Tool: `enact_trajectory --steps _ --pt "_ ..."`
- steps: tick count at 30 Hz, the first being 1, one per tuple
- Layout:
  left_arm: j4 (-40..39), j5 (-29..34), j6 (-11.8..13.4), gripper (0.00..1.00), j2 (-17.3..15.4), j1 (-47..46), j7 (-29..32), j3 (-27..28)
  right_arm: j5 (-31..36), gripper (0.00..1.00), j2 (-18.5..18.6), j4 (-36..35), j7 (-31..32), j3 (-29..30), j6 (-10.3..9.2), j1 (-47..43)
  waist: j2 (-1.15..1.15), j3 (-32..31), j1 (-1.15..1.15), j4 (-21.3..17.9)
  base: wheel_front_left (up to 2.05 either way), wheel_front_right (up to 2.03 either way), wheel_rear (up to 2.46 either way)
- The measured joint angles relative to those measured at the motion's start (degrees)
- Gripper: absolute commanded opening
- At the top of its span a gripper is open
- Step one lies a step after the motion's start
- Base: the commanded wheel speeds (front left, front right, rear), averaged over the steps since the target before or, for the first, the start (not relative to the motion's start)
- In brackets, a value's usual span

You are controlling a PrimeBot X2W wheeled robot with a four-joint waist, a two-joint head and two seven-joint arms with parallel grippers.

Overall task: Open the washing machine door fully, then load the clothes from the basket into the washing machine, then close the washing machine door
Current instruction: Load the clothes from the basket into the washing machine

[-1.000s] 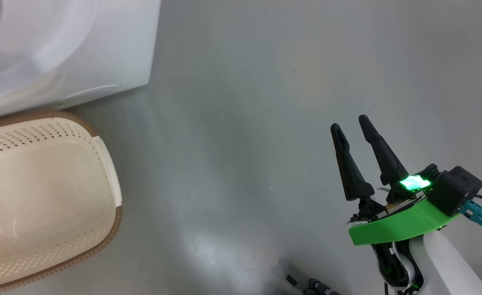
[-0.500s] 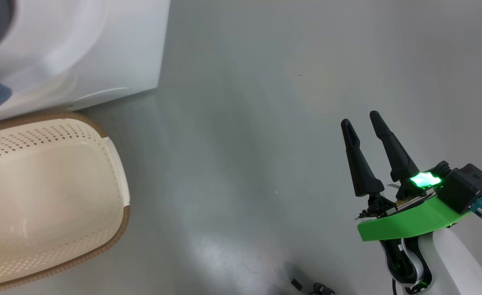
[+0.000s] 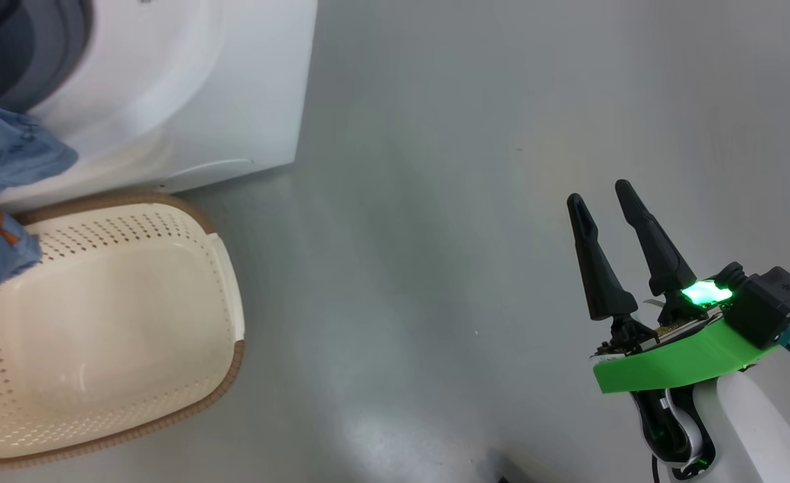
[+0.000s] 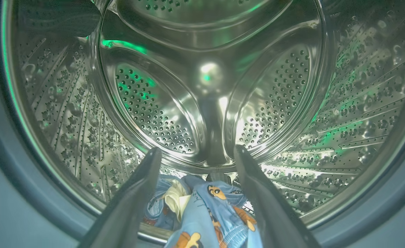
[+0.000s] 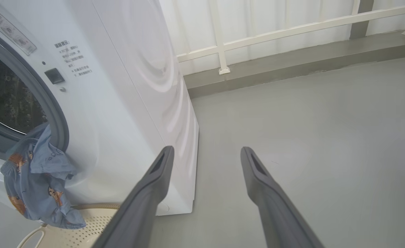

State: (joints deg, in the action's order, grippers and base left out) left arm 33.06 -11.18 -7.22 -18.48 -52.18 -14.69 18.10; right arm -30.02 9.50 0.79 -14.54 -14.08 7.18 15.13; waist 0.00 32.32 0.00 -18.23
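Our basket sits empty; the clothes drape half out over the washing machine lip. Left gripper spread at the drum, right gripper spread above the floor. We judge pushing in and closing the door remain.

Laundry corner, maybe a test room: white washing machine upper left, bare grey floor, white rail along pale wall at top, laundry basket lower left of head view.
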Motion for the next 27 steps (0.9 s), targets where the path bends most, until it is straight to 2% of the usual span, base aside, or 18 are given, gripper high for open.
enact_trajectory --steps 9,27 --pt "-3.8 -0.5 -0.1 1.0 1.9 7.3 0.0 0.0 0.0 1.0 1.2 0.3 0.0 1.6 0.0 0.0 0.0 -3.4 0.0 1.3 0.0 0.0 0.0" --pt "-9.1 -2.5 -0.1 1.0 4.8 23.7 0.0 -3.5 -0.2 1.0 3.9 1.6 0.0 3.4 0.0 -3.0 0.0 -11.4 0.0 4.4 0.0 0.0 0.0"
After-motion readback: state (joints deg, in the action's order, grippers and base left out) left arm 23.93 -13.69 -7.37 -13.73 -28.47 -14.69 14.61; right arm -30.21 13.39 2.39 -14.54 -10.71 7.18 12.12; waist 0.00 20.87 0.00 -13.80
